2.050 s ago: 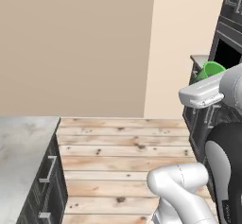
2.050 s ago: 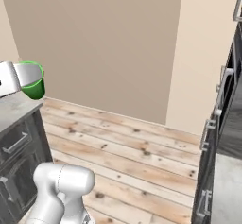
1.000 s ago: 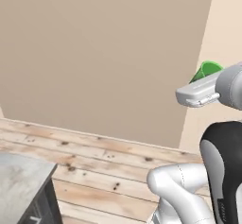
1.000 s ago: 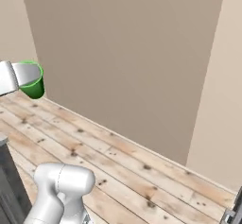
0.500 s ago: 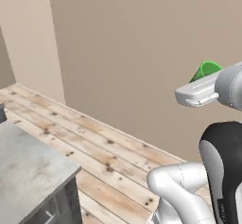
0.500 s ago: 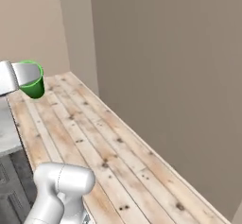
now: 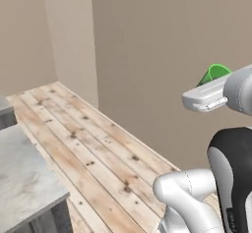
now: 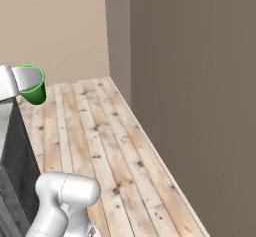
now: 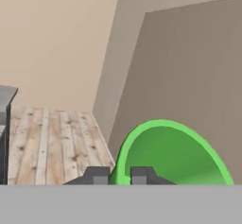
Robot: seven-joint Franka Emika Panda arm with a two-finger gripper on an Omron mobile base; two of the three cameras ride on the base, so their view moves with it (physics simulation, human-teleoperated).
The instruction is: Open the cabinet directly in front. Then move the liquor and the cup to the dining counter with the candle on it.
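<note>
Light plank floor (image 7: 98, 143), bare beige walls (image 8: 200, 81) meeting at a corner, grey marble countertop (image 7: 24, 188) at left, gripper (image 9: 120, 176) clamped on green cup (image 9: 175, 154) rim

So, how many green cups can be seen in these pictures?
1. The cup is carried in the air by the gripper, which is shut on its rim, above the wooden floor. Others may be outside the views.
</note>
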